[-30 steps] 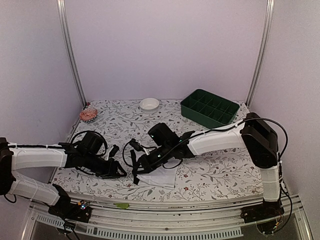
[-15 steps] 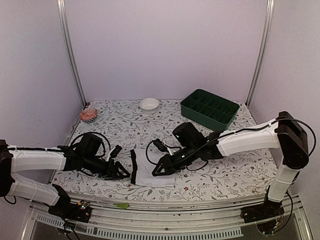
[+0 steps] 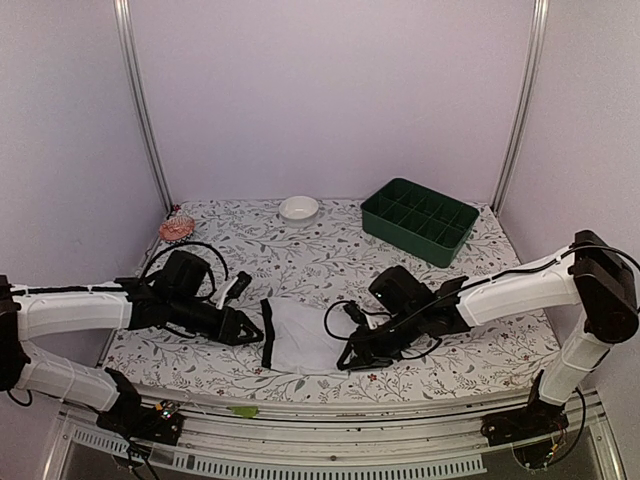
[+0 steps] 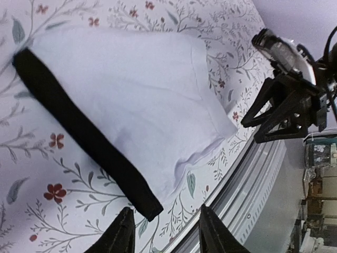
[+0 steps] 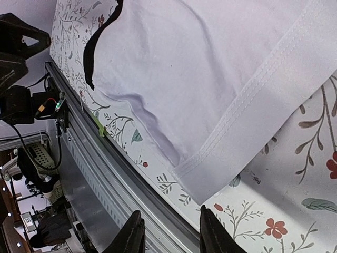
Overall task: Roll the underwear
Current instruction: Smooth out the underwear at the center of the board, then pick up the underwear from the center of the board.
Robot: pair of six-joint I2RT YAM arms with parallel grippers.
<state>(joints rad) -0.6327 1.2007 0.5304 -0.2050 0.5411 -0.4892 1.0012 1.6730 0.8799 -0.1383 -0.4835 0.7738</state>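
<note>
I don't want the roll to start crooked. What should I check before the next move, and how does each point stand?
1. Underwear spread flat, not yet rolled: ok.
2. Left claw open, empty: ok.
3. Right claw open, empty: ok.
4. Black waistband on the left claw's side: ok.
5. Fabric smooth: not ok, a crease runs near the front edge.
6. Bowl and green tray well away from it: ok.

No legible text, label, brand or number in any view; black elastic waistband (image 4: 84, 130) of white soft fabric briefs (image 4: 142, 89) reads plain black overhead and from both wrist cameras; lettering, if any, not discernible.
</note>
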